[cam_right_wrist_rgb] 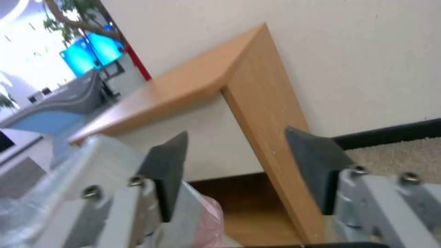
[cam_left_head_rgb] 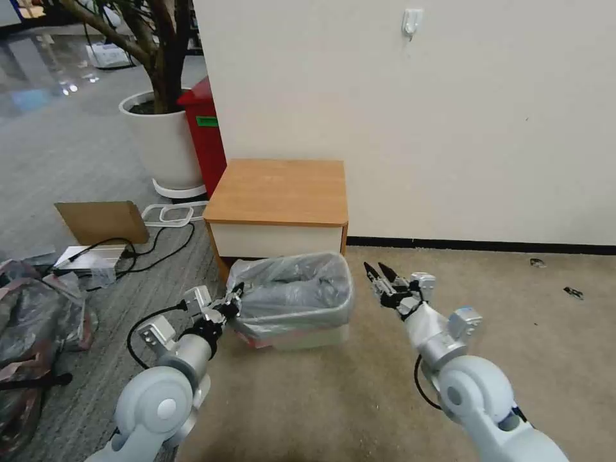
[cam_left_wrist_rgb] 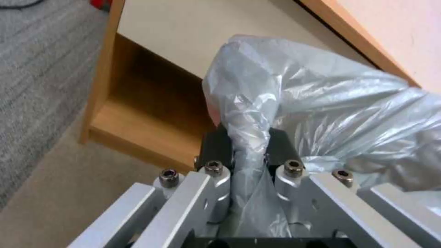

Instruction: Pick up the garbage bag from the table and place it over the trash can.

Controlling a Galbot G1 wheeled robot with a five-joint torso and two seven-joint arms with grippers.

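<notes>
We hold the garbage bag [cam_left_head_rgb: 292, 285], draped over the trash can [cam_left_head_rgb: 308, 335] before the desk [cam_left_head_rgb: 279, 190], our left gripper [cam_left_head_rgb: 232, 303] pinching its limp, slippery rim; right gripper [cam_left_head_rgb: 380, 274] jaws wide beside it.

The garbage bag [cam_left_wrist_rgb: 321, 103] between my left jaws is thin, wrinkled, glossy plastic. The bench [cam_left_head_rgb: 279, 190] top is smooth matt wood. My fingers [cam_right_wrist_rgb: 167, 168] are matt black; their brackets are brushed metal.
</notes>
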